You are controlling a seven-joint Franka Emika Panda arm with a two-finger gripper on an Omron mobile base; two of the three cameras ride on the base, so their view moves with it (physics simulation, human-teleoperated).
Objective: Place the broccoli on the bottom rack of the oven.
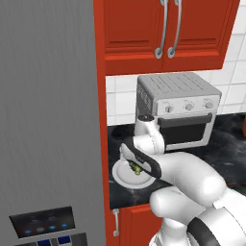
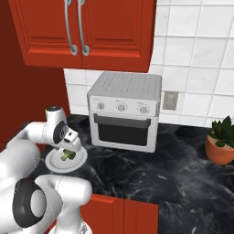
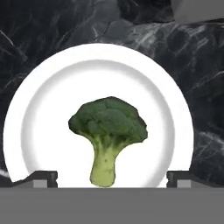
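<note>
The broccoli, a dark-green floret with a pale stem, lies on a white plate on the black marble counter. My gripper hangs just above it, open, with one dark fingertip on either side of the stem and nothing between them touching. From the base cameras the broccoli shows on the plate right under the gripper. The oven is in view, its door shut, and its bottom rack is out of view.
A silver toaster oven with three knobs stands on the counter just behind the plate. A tall grey appliance side is to the left. A potted plant sits far right. Red cabinets hang overhead.
</note>
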